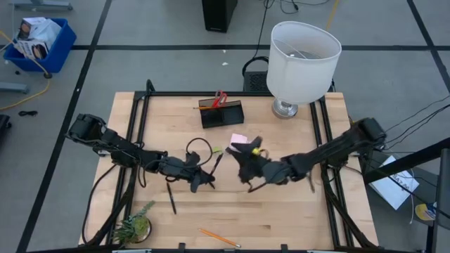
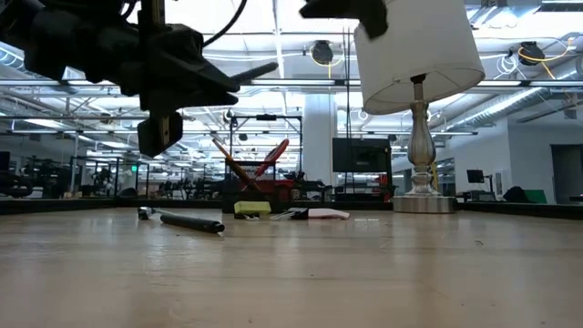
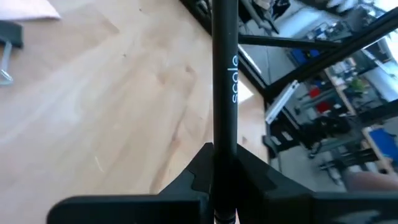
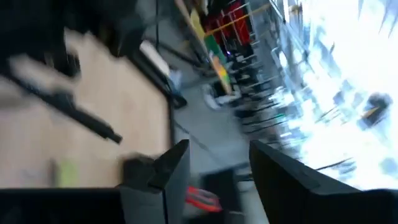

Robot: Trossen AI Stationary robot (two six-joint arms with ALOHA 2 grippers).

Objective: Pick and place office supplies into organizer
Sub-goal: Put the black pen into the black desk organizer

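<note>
My left gripper point(image 1: 205, 176) hangs above the table's middle, shut on a black pen point(image 3: 225, 81) with pale lettering; the pen juts out sideways from the fingers point(image 2: 257, 70). My right gripper point(image 4: 214, 180) is open with nothing between its fingers, raised over the middle right point(image 1: 247, 160). The black organizer point(image 1: 222, 114) stands at the far middle and holds red-handled scissors point(image 2: 273, 157) and an orange pencil. On the table lie a pink sticky-note pad point(image 1: 239, 139), a yellow-green eraser point(image 2: 252, 208), a second black pen point(image 1: 171, 198), an orange pencil point(image 1: 218, 237) and a clip point(image 3: 7, 46). My left gripper pinches the pen's barrel point(image 3: 222, 163) between its two fingers. The pen runs across the fingers and sticks out to their side. It is lifted clear of the table and lies nearly level, its free end point(image 2: 271, 66) a little raised.
A white-shaded lamp point(image 1: 304, 56) stands at the far right, close to the organizer. A small green plant point(image 1: 136, 226) sits at the near left corner. A black frame point(image 1: 140, 126) borders the wooden table top.
</note>
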